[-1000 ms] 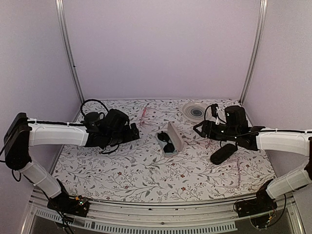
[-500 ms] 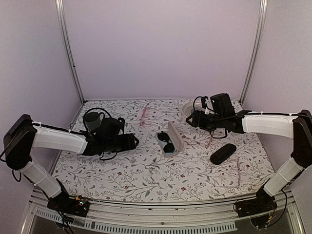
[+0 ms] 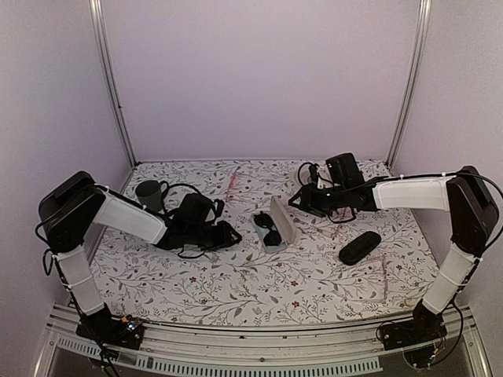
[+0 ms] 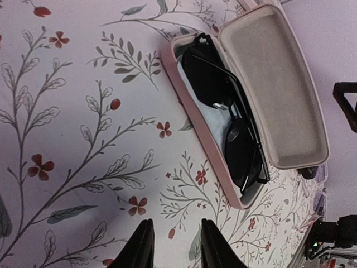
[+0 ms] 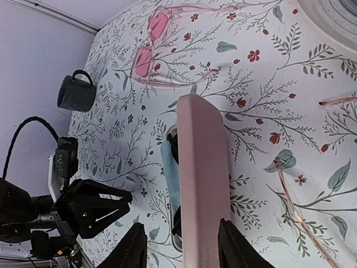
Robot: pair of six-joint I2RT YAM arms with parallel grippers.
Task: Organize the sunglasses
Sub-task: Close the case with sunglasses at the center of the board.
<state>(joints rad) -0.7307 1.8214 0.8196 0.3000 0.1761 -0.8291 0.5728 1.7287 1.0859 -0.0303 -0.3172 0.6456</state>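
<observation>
The sunglasses point(image 4: 223, 114), thin black frame with dark round lenses, lie folded inside an open pale pink case point(image 4: 192, 120) at the table's middle point(image 3: 268, 228). Its lid point(image 4: 273, 89) stands up on the right side. My left gripper point(image 4: 174, 239) hovers low over the tablecloth just left of the case point(image 3: 229, 234), open by a narrow gap, with nothing in it. My right gripper point(image 5: 181, 248) comes from behind the case point(image 3: 295, 201), open. Its fingers are still short of the upright lid point(image 5: 203, 178), the right finger near the lid's edge, the left one apart from it.
A black oval case point(image 3: 360, 247) lies right of centre. Pink glasses point(image 5: 150, 44) lie at the back and a dark mug point(image 3: 148, 192) at the back left. Clear-framed glasses point(image 3: 384, 276) lie near the right front. A blue cloth point(image 5: 170, 178) lines the case.
Both arms have closed in on the pink case. The right one shifted a little to the left, behind the lid. Both grippers' jaws have narrowed.
</observation>
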